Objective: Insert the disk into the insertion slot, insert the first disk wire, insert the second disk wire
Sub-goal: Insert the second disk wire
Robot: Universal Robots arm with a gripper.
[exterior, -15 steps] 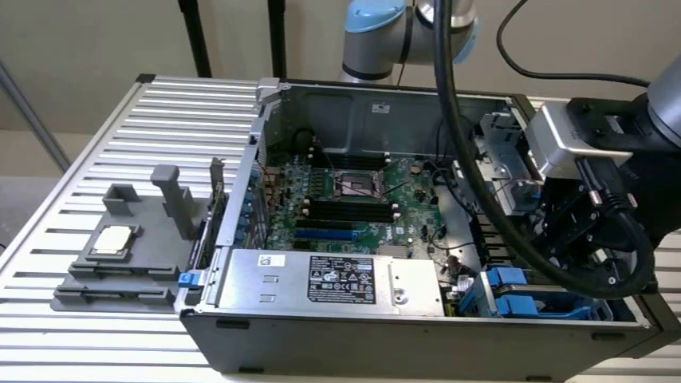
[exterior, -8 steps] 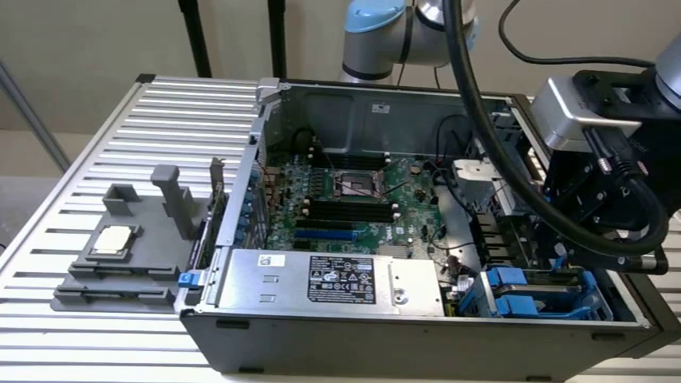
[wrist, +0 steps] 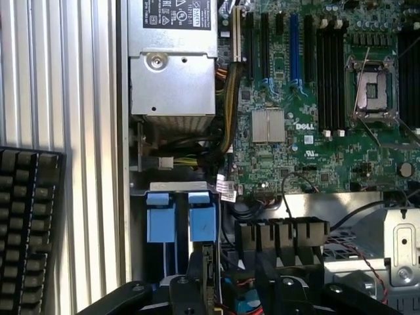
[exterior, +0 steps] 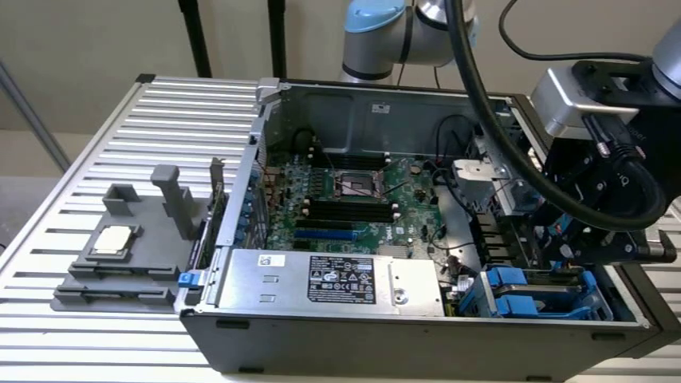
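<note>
While the robot's gripper (exterior: 575, 239) is hanging over the corner of the big dark grey computer case (exterior: 426, 339), at the exterior view's right, most of the job is looking undone. The case is lying open on a table of grey metal slats (exterior: 127, 159). Inside it, the silver power box with the black label (exterior: 330, 279) is sitting along the near wall, and the green board (exterior: 362, 199) is lying behind it.

The insertion slot (exterior: 495, 279) is sitting in the corner next to the power box, right under the gripper. The disk (exterior: 532, 307) seems to be sitting down inside that slot already. Its blue frame is showing there, and in the wrist view two blue tabs (wrist: 181, 224) are poking up side by side. So I am guessing that the first step is done, or very nearly done.

The gripper is standing part open, but I cannot tell whether it is holding anything. It is very close to the blue tabs.

Thin red and black wires (wrist: 357, 259) are lying loose nearby, and a small white plug (wrist: 166, 162) is lying between the power box and the slot. I am not seeing any wire going into the disk, so both wire steps are looking still to do.
</note>
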